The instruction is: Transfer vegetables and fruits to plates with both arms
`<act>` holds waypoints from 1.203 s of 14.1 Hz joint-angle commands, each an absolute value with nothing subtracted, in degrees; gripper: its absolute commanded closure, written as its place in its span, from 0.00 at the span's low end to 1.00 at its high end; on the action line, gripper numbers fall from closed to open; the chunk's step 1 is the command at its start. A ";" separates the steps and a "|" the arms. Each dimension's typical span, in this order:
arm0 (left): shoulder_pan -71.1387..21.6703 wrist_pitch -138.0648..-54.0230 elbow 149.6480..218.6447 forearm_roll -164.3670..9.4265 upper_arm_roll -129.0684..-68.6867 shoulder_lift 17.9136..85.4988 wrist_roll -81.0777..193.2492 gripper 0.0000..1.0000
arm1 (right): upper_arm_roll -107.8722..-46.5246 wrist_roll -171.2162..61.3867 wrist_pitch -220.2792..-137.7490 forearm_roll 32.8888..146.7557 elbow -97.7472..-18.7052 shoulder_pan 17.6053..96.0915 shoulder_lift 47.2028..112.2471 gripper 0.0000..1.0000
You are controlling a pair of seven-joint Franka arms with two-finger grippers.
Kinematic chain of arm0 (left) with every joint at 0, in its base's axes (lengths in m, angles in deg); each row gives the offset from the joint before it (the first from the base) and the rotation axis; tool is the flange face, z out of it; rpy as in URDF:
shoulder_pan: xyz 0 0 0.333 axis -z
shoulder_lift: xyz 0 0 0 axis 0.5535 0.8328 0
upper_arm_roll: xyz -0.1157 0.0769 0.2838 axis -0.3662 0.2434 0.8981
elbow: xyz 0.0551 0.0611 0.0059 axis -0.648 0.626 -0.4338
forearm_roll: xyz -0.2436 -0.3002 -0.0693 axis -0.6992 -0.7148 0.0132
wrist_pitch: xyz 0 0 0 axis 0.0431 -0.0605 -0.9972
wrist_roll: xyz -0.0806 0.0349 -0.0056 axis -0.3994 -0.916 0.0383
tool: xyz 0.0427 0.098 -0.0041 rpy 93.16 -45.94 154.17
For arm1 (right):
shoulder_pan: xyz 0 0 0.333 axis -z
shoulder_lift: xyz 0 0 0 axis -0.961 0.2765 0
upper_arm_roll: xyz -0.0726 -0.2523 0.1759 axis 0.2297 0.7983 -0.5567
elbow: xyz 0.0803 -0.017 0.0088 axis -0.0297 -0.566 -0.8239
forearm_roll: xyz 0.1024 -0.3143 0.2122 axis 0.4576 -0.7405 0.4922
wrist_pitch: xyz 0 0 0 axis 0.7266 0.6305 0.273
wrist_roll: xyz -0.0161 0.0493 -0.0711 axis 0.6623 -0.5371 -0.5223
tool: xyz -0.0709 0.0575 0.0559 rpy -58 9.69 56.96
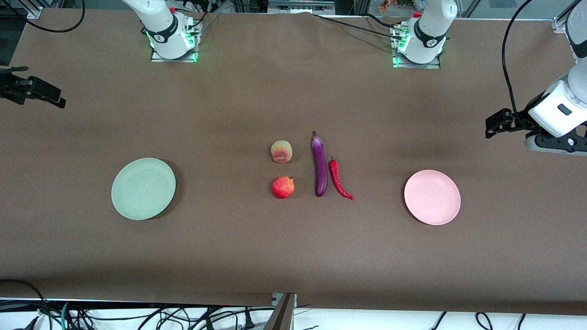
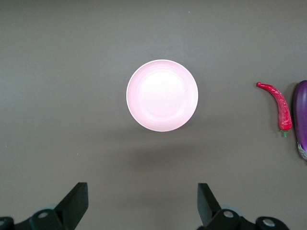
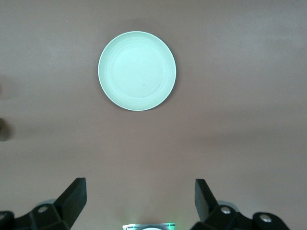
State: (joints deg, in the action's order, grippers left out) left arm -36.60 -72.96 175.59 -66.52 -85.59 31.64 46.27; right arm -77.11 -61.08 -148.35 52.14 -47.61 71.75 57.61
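Observation:
In the middle of the brown table lie a peach (image 1: 281, 151), a red pomegranate (image 1: 283, 187) nearer the camera, a long purple eggplant (image 1: 320, 164) (image 2: 301, 115) and a curved red chili pepper (image 1: 338, 178) (image 2: 279, 104) beside it. The pale green plate (image 1: 143, 188) (image 3: 137, 70) sits toward the right arm's end, the pink plate (image 1: 432, 197) (image 2: 162, 95) toward the left arm's end. My left gripper (image 1: 497, 123) (image 2: 142, 203) hangs open, high over its end of the table. My right gripper (image 1: 34, 91) (image 3: 140, 201) hangs open at the other end. Both hold nothing.
The arm bases (image 1: 172, 39) (image 1: 419, 43) stand along the table's edge farthest from the camera, with green lights. Cables (image 1: 137, 316) trail below the table's front edge. Bare brown cloth (image 1: 293, 256) lies between the plates and the produce.

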 commanded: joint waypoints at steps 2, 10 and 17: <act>-36.25 -69.76 173.56 -66.28 -85.91 32.41 45.15 0.00 | -77.20 -60.03 -148.47 52.27 -47.09 72.10 57.75 0.00; -36.07 -69.76 173.56 -66.28 -86.00 32.41 45.50 0.00 | -77.20 -59.86 -148.47 52.27 -47.09 72.10 57.75 0.00; -35.98 -69.76 173.56 -66.37 -86.00 32.94 46.64 0.00 | -77.20 -60.03 -148.65 52.19 -47.09 72.19 57.84 0.00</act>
